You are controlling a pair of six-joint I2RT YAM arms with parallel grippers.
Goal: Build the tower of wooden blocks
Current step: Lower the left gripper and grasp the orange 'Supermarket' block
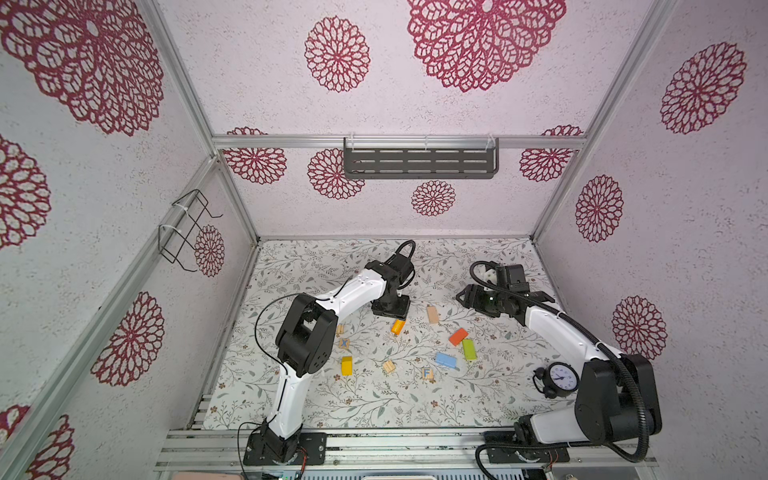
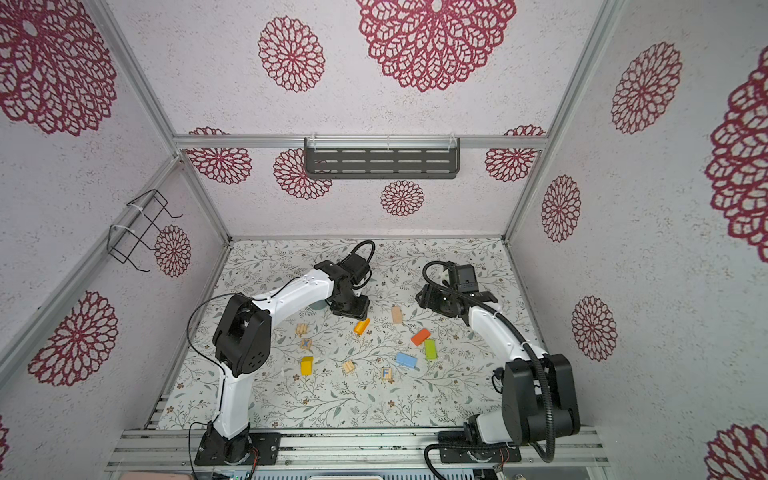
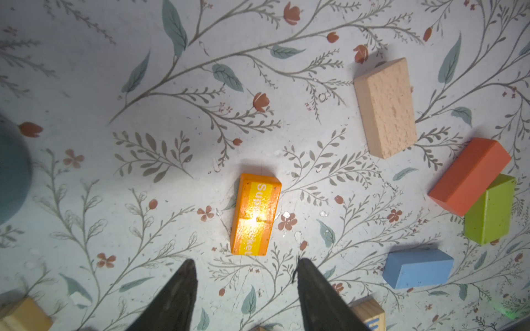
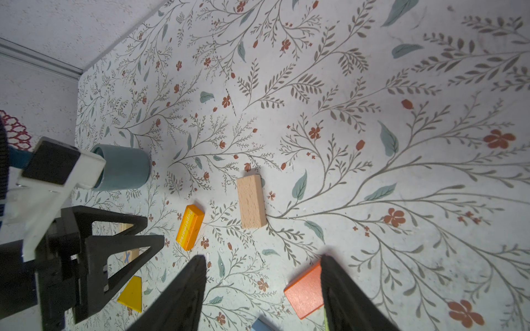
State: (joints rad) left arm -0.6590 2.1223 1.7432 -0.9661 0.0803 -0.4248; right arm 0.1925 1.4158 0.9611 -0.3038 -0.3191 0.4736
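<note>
wood blocks (image 1: 389, 367) scattered loose and flat over the middle of the mat (image 1: 316, 266), none stacked; no tower begun. orange block (image 3: 255, 215) at far middle, just ahead of the left gripper (image 3: 243, 265); jaws parted wide enough to span it, nothing held. pale block (image 1: 432, 313) just right of it; red block (image 1: 458, 336) and green block (image 1: 469, 349) close together further right, contact not clear; blue block (image 1: 446, 360) nearer; yellow block (image 1: 346, 365) and lettered cube (image 1: 344, 343) at near left. right gripper (image 4: 262, 258) at far right, likewise parted and empty, red block beside one finger.

handling, as judged: small, light, stiff, not fragile; painted faces probably slick, so apt to twist in a corner hold. best taken across the short width, on the two long sides, at mid-length, and set down level.

between views: printed word on the orange block readable in the wrist views only; cup (image 4: 123, 167) left of the orange block plain in the right wrist view, hidden under the left arm (image 1: 332, 299) from above; clock (image 1: 561, 376) at near right clear in a top view, absent from both wrist views.
</note>
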